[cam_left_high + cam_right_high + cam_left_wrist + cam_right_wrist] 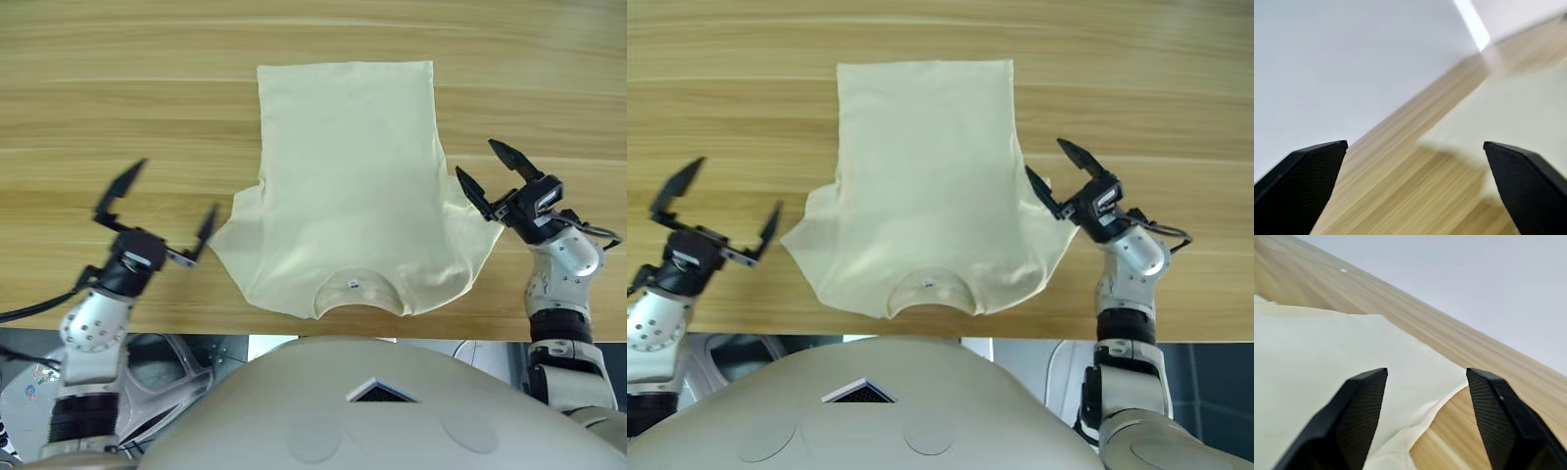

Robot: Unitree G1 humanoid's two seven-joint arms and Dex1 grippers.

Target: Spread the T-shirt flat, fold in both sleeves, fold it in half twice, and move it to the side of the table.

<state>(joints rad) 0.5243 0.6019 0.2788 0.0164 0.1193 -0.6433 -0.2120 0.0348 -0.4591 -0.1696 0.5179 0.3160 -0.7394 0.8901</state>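
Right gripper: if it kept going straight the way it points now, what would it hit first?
Most likely nothing on the table; the open right gripper points level, above the T-shirt. Its height over the table is enough to clear the cloth.

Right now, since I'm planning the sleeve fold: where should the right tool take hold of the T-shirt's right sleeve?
Probably best to grip the right sleeve at its outer edge, coming in from the robot's right. It sticks out flat past the body of the T-shirt, and the open right tool sits at that edge.
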